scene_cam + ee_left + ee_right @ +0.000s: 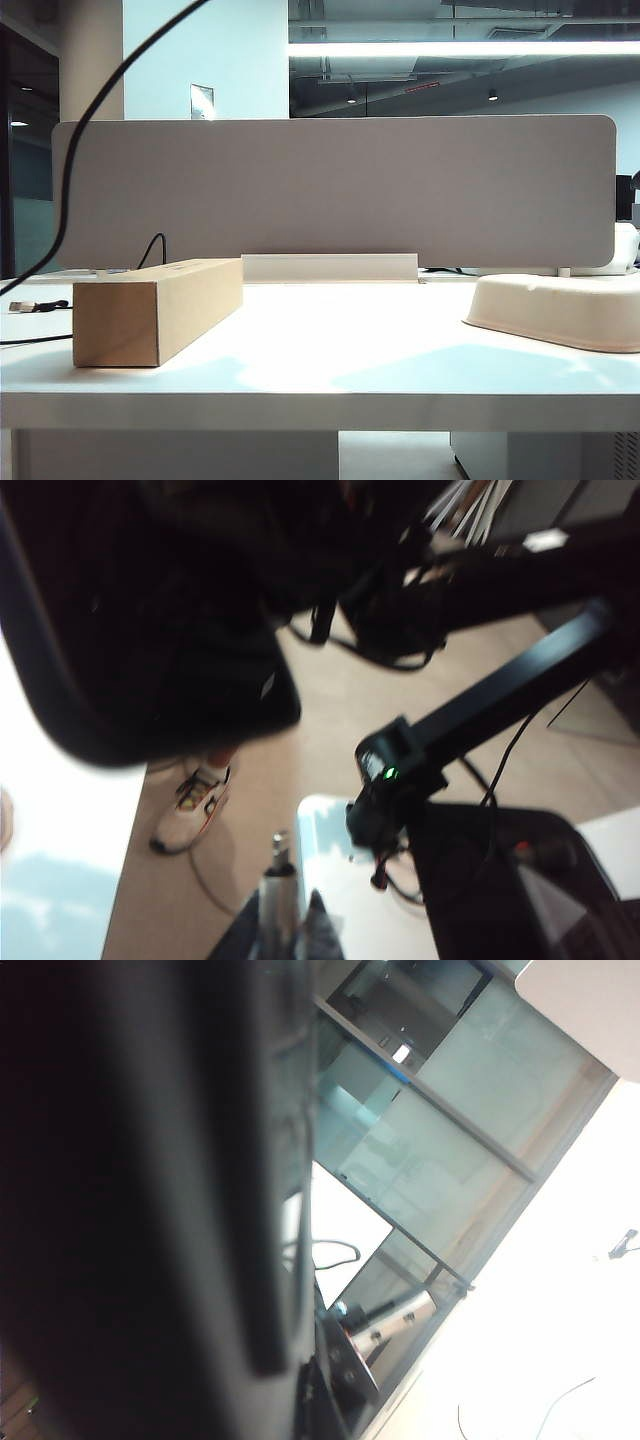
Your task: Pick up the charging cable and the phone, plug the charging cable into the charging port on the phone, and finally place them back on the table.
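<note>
My left gripper (285,930) is shut on the silvery plug (275,895) of the charging cable; it is lifted off the table and points out over the floor. In the exterior view the black cord (75,160) hangs down from above at the left, and its dark USB plug (35,305) lies on the table (350,350). The phone (150,1210) fills one side of the right wrist view as a dark blurred slab, with my right gripper (320,1390) shut on it. The charging port is hidden. Neither gripper shows in the exterior view.
A long cardboard box (160,310) lies at the table's left and an off-white shallow tray (560,310) at the right. A grey divider panel (340,190) closes the back. The left wrist view shows a black arm (480,720) and a large dark blurred shape (150,620).
</note>
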Robot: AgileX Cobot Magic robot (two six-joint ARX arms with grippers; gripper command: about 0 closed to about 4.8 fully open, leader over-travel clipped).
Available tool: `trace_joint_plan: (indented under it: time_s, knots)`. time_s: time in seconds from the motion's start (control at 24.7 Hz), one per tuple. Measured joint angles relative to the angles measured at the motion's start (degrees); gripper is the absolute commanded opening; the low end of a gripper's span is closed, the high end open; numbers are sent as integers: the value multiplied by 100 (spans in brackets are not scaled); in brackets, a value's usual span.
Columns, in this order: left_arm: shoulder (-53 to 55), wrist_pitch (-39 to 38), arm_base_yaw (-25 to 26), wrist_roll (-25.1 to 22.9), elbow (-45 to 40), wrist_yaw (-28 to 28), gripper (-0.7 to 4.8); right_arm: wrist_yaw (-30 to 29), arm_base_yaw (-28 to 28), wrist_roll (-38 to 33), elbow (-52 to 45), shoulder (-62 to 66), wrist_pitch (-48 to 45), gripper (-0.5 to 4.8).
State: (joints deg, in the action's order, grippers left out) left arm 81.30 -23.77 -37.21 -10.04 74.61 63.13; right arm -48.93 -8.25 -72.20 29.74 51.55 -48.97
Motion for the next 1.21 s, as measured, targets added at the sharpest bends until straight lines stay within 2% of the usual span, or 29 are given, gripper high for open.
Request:
trace_joint_plan:
  time_s: [0.12,0.4,0.61,0.89,1.21]
  knots:
    - [0,437,0,505,0,55,-6,-2,0,4,0,4,0,-6]
    - [151,538,-74,898,0,116,-6,-2,-2,179,0,4,0,-6]
    - [332,962,-90,1314,0,251,-6,-24,-2,199,0,4,0,-6]
    - [415,957,-90,1373,-4,435,-6,-42,-2,201,0,4,-2,-6]
    - [514,1029,-87,1373,-2,350,-6,-42,-2,201,0,4,-4,-6]
